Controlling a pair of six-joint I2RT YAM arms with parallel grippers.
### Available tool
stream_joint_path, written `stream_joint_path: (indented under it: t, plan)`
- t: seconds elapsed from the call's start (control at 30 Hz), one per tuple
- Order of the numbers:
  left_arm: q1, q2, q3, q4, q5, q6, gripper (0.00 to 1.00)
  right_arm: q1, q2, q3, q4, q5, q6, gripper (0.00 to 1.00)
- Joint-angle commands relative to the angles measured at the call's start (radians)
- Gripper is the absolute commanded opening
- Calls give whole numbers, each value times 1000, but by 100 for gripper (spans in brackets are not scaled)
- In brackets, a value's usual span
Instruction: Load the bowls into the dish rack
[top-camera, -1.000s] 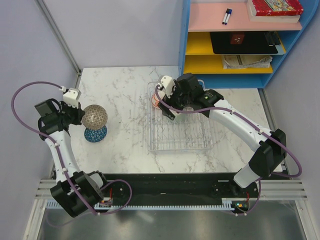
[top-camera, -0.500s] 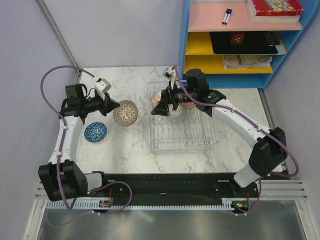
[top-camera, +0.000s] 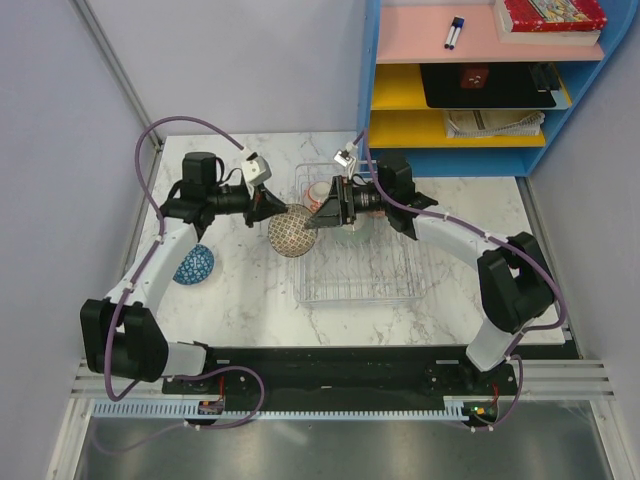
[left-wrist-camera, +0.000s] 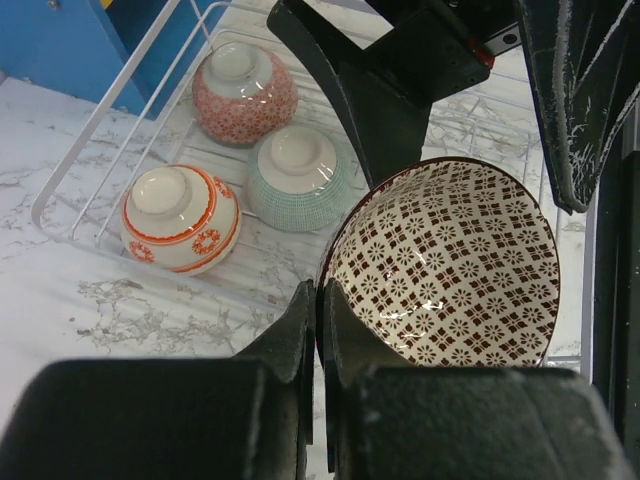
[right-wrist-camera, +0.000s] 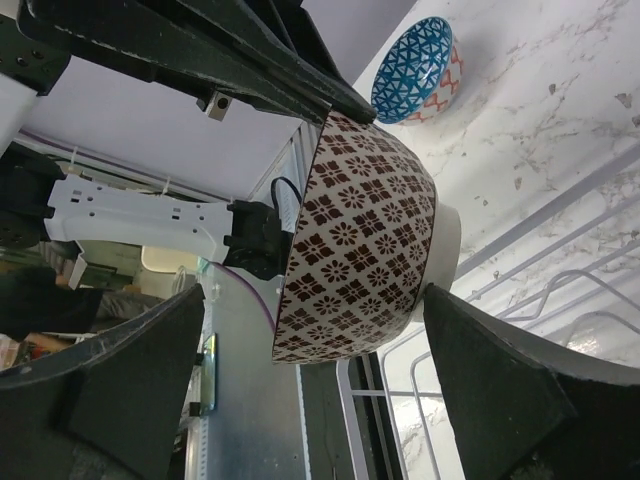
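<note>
Apparent handover beside the rack (top-camera: 360, 292): a blue bowl (top-camera: 191, 265) lies on the table (top-camera: 240, 295). The left gripper (top-camera: 272, 207) pinches the brown bowl (top-camera: 291, 231) by its rim. The right gripper (top-camera: 322, 213), fingers spread, straddles it and should close next.

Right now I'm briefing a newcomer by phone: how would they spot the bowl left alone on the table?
Start at the marble table and go left of the wire dish rack. Near the left edge sits a lone bowl. It is the only blue-patterned one and the only one on bare marble.
</note>
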Motion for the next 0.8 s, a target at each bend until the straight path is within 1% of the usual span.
stream_joint_path:
  t: [0.0, 0.1, 0.4, 0.53, 0.77]
  plan:
    - [-45, 20, 61, 70, 65, -35, 2, -2, -1, -7, 125, -46, 46, 98]
    - [-61, 17, 52, 75, 62, -38, 2, -5, 5, -11, 117, -52, 35, 98]
    - [-65, -31, 41, 109, 42, -47, 2, -13, 43, -8, 58, -58, -26, 98]
    - [-65, -46, 38, 116, 31, -49, 2, -14, 42, 4, 4, -52, -74, 98]
    - [-65, -57, 23, 133, 10, -52, 2, -17, 37, 10, 2, -78, -74, 98]
